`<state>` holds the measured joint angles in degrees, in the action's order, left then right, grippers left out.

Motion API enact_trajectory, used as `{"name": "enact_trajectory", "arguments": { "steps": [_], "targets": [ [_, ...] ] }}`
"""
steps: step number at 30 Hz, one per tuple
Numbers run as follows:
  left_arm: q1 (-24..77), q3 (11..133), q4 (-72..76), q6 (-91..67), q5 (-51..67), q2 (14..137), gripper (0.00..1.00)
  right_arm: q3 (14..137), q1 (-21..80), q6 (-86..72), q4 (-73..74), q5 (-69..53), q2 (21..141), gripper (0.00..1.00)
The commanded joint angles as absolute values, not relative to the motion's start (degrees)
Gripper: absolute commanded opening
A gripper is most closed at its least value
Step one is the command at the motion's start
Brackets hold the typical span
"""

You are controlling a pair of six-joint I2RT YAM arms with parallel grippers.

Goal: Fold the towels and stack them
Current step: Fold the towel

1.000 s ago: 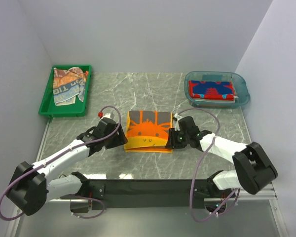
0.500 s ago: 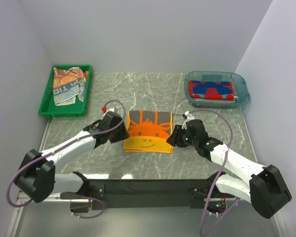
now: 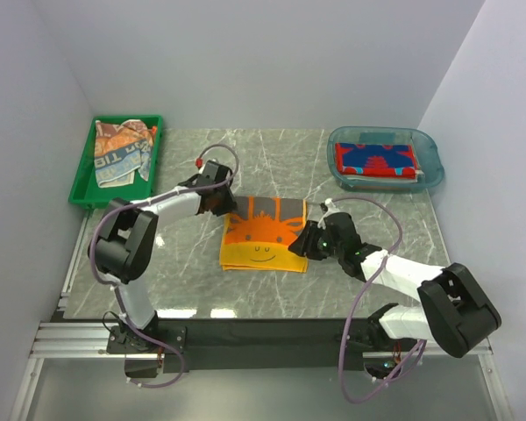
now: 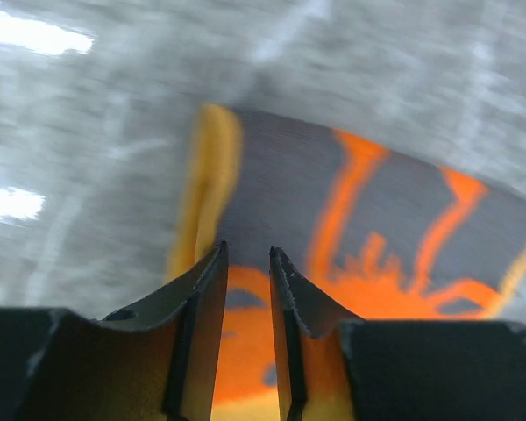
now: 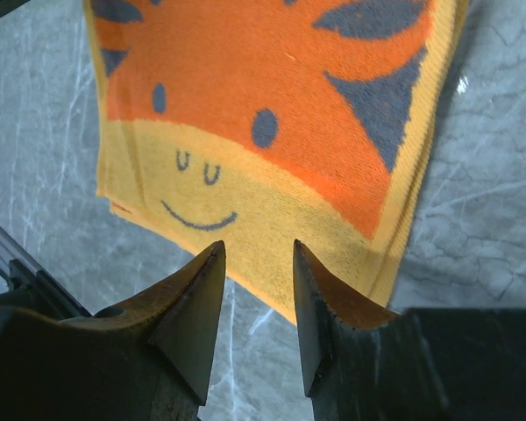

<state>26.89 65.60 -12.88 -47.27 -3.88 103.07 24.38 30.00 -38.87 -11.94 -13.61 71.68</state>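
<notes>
At table [image 3: 202,167] centre: orange face towel [image 3: 261,239] folded, flat.

Left arm [image 3: 171,204] stretched forward, jaws narrowly apart, right arm [image 3: 394,267] low, jaws parted.

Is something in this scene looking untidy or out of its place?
Only the towels in the green tray, far left: they lie crumpled in a heap. The orange towel and the red towel lie flat and folded.
</notes>
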Motion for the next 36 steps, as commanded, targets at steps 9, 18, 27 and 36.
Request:
{"name": "enact_trajectory", "arguments": {
  "steps": [9, 18, 27, 36],
  "targets": [
    [20.5, 65.0, -13.5, -45.6, -4.6, 104.3, 0.35, 23.1, 29.1, -39.6, -15.2, -10.9, 72.9, 0.44],
    [23.9, 53.8, -16.8, -47.3, -4.7, 86.9, 0.62, 26.0, 29.1, -37.5, -4.0, -5.4, 67.9, 0.43],
    [30.1, 37.9, -15.1, -51.5, -4.5, 75.1, 0.61, 23.0, 29.5, -41.6, -2.3, -9.0, 66.1, 0.4],
    [31.8, 36.7, -12.7, -51.9, -4.4, 78.4, 0.54, 21.5, 29.7, -44.5, -4.3, -10.5, 69.3, 0.4]
  ]
}}
